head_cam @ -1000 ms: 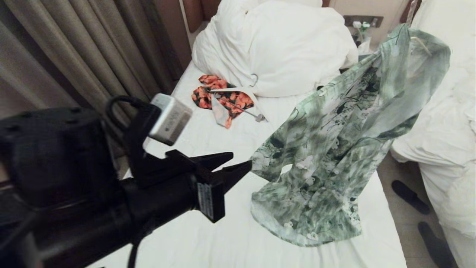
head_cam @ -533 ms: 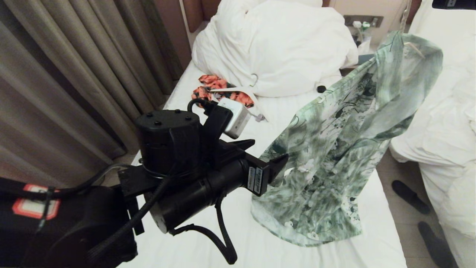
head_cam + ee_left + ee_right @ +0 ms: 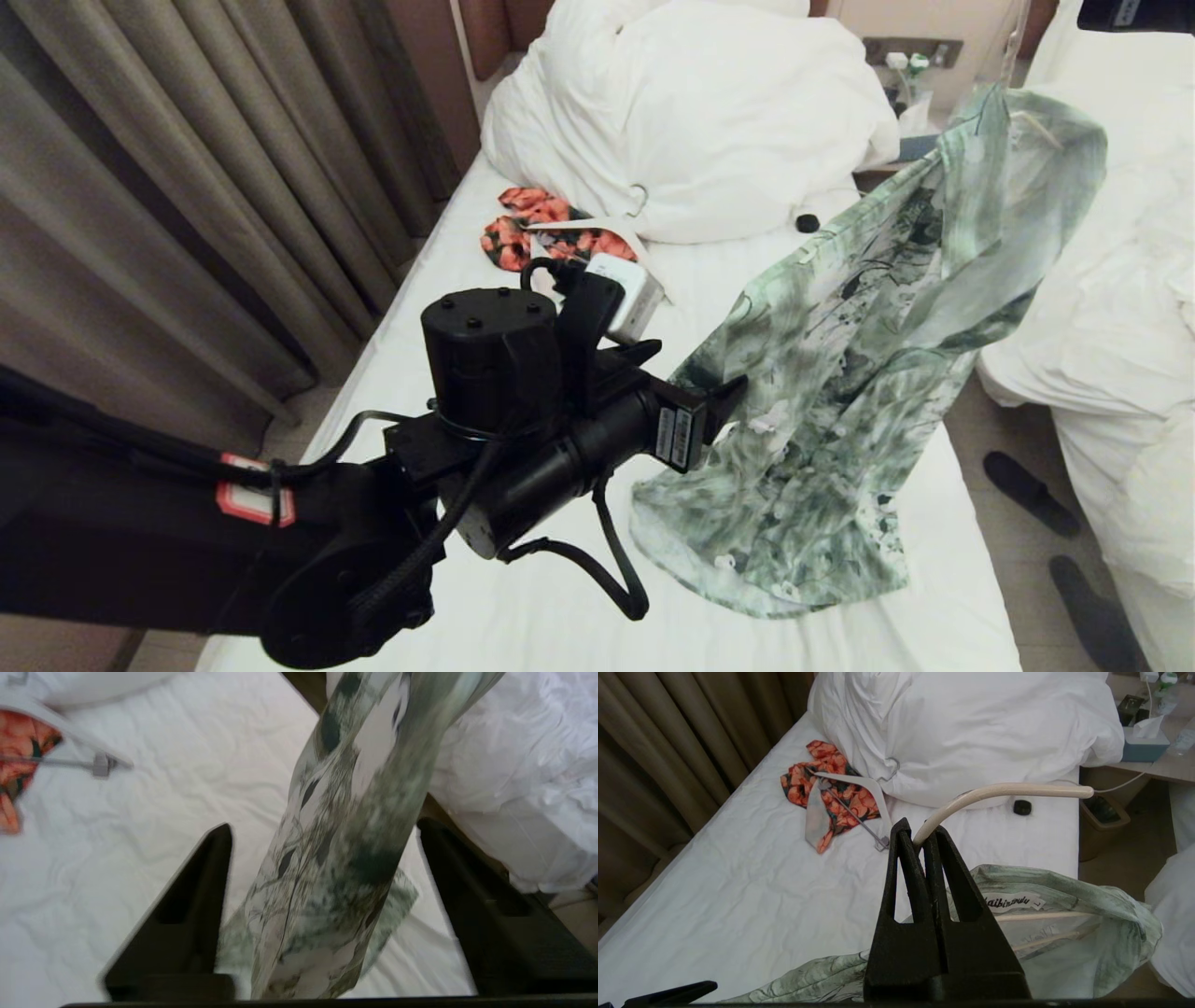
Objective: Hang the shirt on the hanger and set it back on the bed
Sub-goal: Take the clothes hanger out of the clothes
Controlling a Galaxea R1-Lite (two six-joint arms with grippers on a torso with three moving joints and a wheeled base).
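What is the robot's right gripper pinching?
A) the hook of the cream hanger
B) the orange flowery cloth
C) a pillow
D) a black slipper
A: in the right wrist view the right gripper has its fingers shut on the curved hook of the hanger, with the shirt draped on it below.

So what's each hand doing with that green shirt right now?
Right hand shut on the hanger, shirt dangling over the bed. Left hand open around hanging cloth. Nothing blocking.

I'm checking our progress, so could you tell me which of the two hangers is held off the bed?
The thin cream hanger, pinched at its hook by the right gripper with the green shirt on it; the thicker white hanger lies flat.
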